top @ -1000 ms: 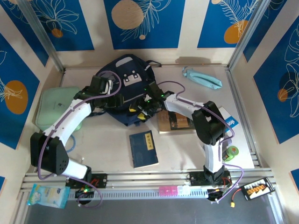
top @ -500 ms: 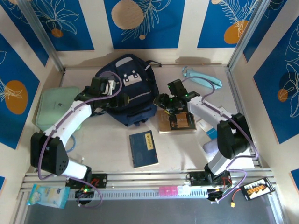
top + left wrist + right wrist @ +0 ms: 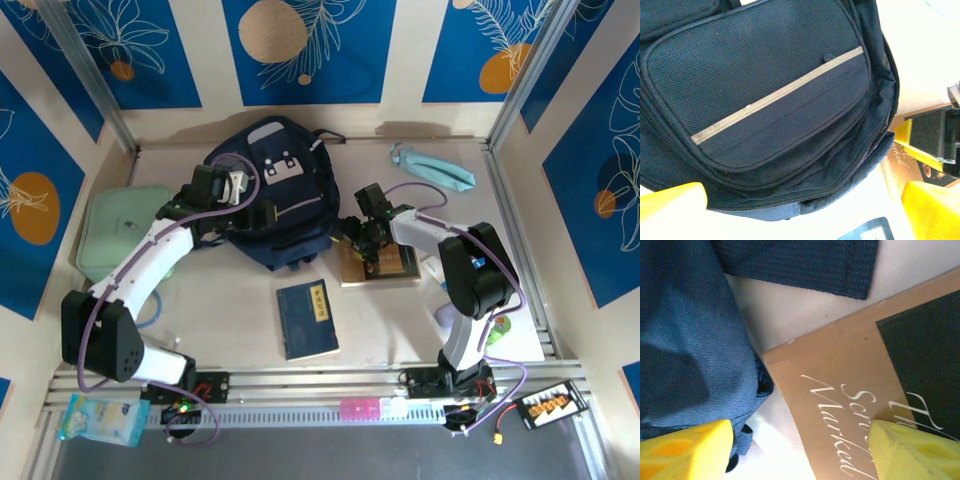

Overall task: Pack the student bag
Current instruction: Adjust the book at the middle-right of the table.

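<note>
The student bag [image 3: 278, 190], navy with a white buckle patch, lies flat at the back middle of the table. Its front pocket with a pale stripe [image 3: 775, 95] faces my left wrist camera. My left gripper [image 3: 258, 216] hovers over the bag's left lower part, open, with only the bag's zipped bottom edge between the yellow fingertips [image 3: 671, 201]. My right gripper [image 3: 354, 232] is open just right of the bag. It hangs over the left corner of a brown book [image 3: 840, 390], one fingertip [image 3: 687, 450] by the bag fabric [image 3: 685, 335] and the other over the book's cover.
The brown book [image 3: 385, 265] lies right of the bag, and a dark blue book [image 3: 308, 318] lies in front of it. A mint-green flat case [image 3: 118, 230] sits at the left edge. A light blue pouch [image 3: 432, 167] lies at the back right, and a green item [image 3: 497, 325] sits near the right arm.
My right gripper pulled away from the bag's lower edge, swung right, then settled over the brown book's corner. The right gripper opened wider. The left arm barely moved.
</note>
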`<move>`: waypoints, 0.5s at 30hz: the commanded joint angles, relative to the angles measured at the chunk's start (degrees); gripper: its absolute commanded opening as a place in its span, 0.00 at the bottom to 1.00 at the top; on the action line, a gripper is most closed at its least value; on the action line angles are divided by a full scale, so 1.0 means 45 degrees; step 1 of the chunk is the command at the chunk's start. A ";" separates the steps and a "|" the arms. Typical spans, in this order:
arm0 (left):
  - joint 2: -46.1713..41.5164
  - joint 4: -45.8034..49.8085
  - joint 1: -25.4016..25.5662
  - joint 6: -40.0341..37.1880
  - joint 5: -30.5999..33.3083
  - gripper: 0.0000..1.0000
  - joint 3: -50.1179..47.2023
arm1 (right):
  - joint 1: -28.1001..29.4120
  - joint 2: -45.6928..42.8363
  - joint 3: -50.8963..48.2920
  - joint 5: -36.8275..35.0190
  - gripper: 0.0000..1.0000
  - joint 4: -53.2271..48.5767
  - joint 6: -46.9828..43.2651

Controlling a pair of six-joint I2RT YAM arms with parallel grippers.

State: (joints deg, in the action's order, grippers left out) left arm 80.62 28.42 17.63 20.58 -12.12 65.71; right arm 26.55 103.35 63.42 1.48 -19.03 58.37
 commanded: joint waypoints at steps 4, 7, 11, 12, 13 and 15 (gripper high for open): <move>-0.0193 -0.0795 0.0032 0.0084 -0.0656 1.00 0.0186 | 0.0654 -0.0671 -0.1754 0.0481 0.73 -0.0635 0.0577; -0.0026 -0.0987 0.0235 0.0172 -0.0841 1.00 0.0326 | 0.0996 -0.1385 -0.2537 0.0530 0.73 -0.1080 0.0634; 0.0430 -0.1061 0.0833 0.0241 -0.0881 1.00 0.0658 | 0.1251 -0.2818 -0.3342 -0.0015 0.72 -0.2398 0.0368; 0.0561 -0.1152 0.1054 0.0316 -0.0899 1.00 0.0718 | 0.1179 -0.3309 -0.3469 -0.0267 0.71 -0.2807 0.0278; 0.0712 -0.1251 0.1288 0.0365 -0.0917 1.00 0.0762 | 0.1092 -0.3766 -0.3539 -0.0485 0.71 -0.3127 0.0173; 0.1131 -0.1483 0.1945 0.0557 -0.0926 1.00 0.0917 | 0.0832 -0.4910 -0.3551 -0.1408 0.70 -0.3899 -0.0079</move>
State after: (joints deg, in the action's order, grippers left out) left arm 83.26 23.94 23.00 21.63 -14.76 67.85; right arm 31.55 86.61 48.16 0.23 -26.65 59.35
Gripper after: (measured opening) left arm 0.998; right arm 0.704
